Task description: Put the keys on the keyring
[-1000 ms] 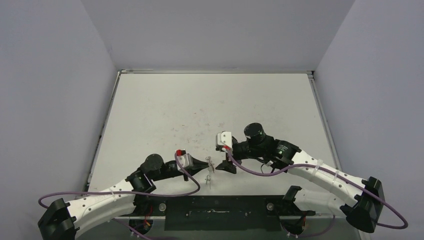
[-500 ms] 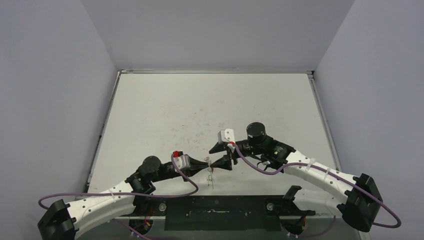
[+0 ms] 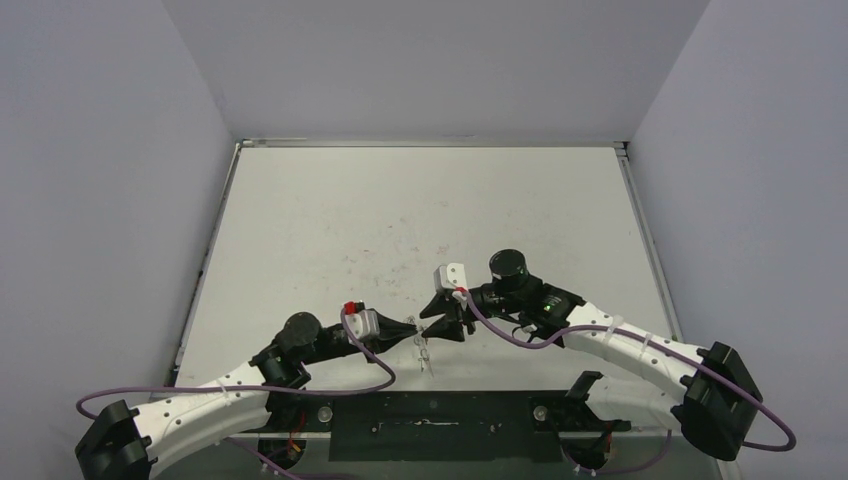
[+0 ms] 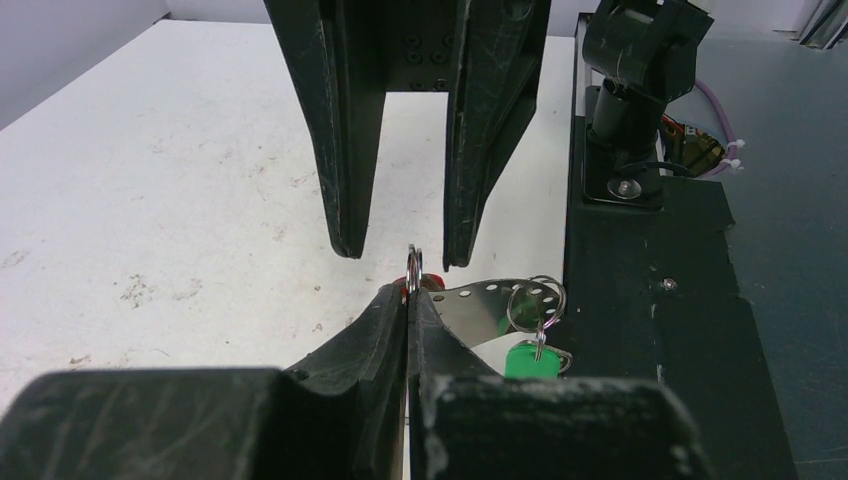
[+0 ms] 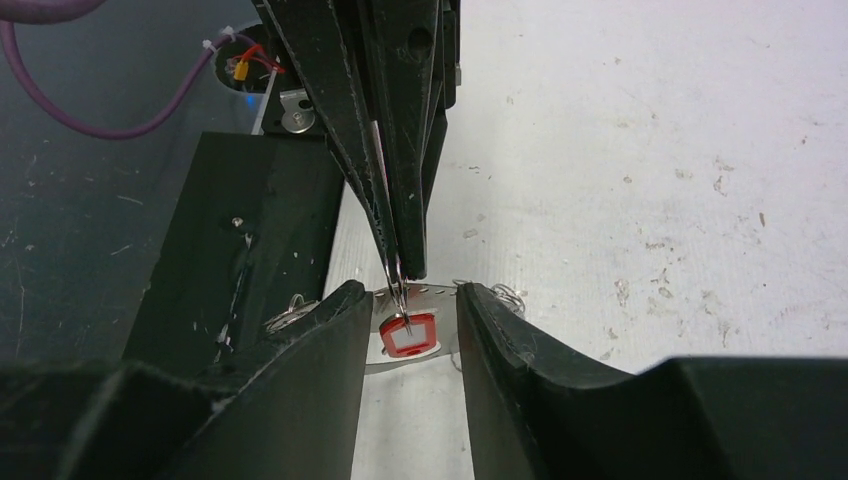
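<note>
Here the left gripper (image 4: pixel 410 288) is clamped tight on a small metal ring (image 4: pixel 413 266), over the near middle of the table (image 3: pixel 400 200), with the red tag (image 5: pixel 407 335) just beneath. The right gripper (image 5: pixel 410 293) straddles those tips, jaws narrowly apart, gripping nothing. The green tag (image 4: pixel 528 358) is just nearer.

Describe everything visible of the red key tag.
The red tag is a small oblong plastic frame around a pale insert. It sits below the tips of the shut left gripper, which pinches a thin metal ring edge-on. The right gripper's open fingers flank it, neither visibly touching. It hangs above the table, and its key blade cannot be told.
</note>
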